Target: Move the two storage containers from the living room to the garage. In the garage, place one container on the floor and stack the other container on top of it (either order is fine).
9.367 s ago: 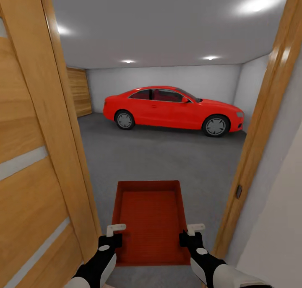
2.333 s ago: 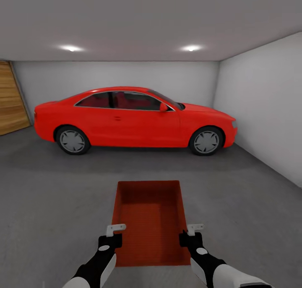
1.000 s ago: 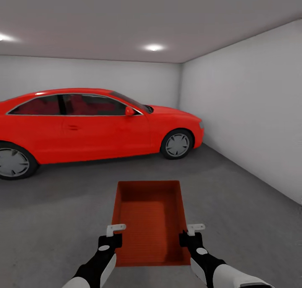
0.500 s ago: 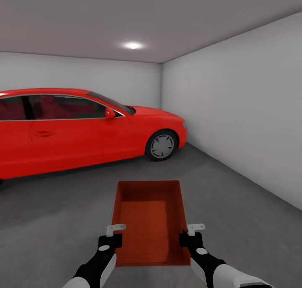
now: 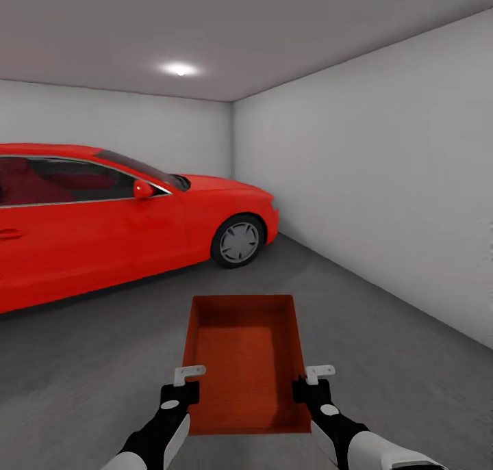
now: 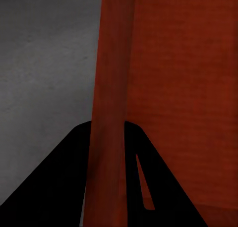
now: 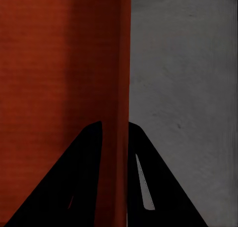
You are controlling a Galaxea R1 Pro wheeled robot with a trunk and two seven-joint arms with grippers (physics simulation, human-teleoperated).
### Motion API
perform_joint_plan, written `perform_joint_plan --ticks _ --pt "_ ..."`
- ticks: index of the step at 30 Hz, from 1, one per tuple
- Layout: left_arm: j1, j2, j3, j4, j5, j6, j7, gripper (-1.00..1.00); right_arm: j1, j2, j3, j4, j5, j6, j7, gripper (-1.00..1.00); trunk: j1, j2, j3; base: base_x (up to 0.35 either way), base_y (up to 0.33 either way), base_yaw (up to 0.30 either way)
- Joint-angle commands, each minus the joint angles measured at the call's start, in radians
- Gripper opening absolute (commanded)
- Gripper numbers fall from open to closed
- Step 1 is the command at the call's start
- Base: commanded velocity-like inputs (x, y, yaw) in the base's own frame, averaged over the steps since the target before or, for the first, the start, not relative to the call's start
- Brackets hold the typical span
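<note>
The robot stands in the garage holding 1 red-orange container (image 5: pixel 245 360) out in front of it, above the grey concrete floor (image 5: pixel 383 333). The left gripper (image 5: pixel 183 382) pinches the container's left side wall, and the right gripper (image 5: pixel 309 382) pinches the right side wall, both near the end closest to the robot. In each wrist view the thin wall runs between the dark fingers (image 6: pixel 148 187), with concrete beyond it. The red car (image 5: pixel 103 217) is parked ahead to the left, with a white wall (image 5: pixel 383 169) on the right.

The box looks stiff and light, with thin, straight walls and no lid. Thin walls may slip or tilt in a pinch, so an even hold on both sides seems the safest while lowering it.
</note>
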State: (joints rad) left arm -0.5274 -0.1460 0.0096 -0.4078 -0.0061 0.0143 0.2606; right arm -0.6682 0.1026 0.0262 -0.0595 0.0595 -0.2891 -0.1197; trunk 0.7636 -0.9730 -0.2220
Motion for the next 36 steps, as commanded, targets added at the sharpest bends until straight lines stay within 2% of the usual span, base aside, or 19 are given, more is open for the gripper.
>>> perform_joint_plan --ticks 1,36 --pt "-0.001 0.012 0.038 -0.039 -0.015 0.003 0.009 -1.00 -0.001 0.000 -0.020 0.003 -0.003 -0.003 -0.008 -1.00 0.001 -0.001 -0.001 0.322 0.122 -0.284" --pt "-0.001 0.012 0.038 -0.039 -0.015 0.003 0.009 -1.00 -0.001 0.000 -0.020 0.003 -0.003 -0.003 -0.008 -1.00 0.001 -0.001 -0.001 0.321 0.152 -0.284"
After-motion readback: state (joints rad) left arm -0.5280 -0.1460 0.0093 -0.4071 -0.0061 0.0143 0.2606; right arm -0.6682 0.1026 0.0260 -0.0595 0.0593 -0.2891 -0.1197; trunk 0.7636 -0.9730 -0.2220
